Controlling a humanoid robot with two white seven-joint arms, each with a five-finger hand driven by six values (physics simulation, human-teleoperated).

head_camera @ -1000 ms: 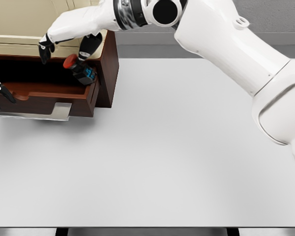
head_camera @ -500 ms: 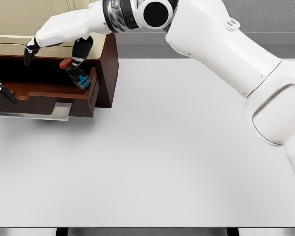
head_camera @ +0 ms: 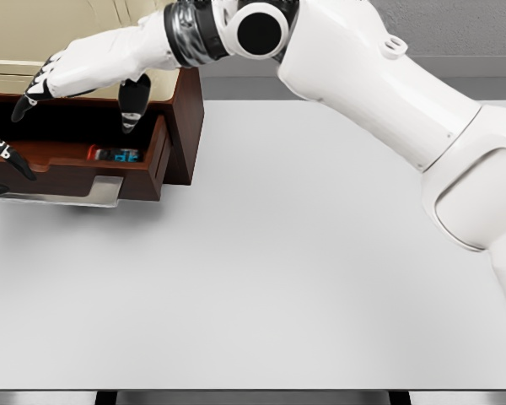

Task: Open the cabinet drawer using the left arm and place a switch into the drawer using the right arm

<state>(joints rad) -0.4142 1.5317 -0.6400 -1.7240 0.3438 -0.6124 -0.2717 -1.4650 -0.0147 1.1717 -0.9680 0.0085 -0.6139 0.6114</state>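
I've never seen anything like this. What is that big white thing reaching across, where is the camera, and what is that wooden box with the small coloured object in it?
You are looking through a camera on the head of a humanoid robot in a computer simulation, so it shows what the robot sees in front of itself. The big white shape is its right arm, ending in the right hand with five fingers, spread and holding nothing. The tips of its left hand peek in at the left edge; what they are doing is cut off. The wooden box is a cabinet standing on a white table. Its drawer is pulled out. The small red, black and blue object lying inside the drawer is a switch, below the right hand.
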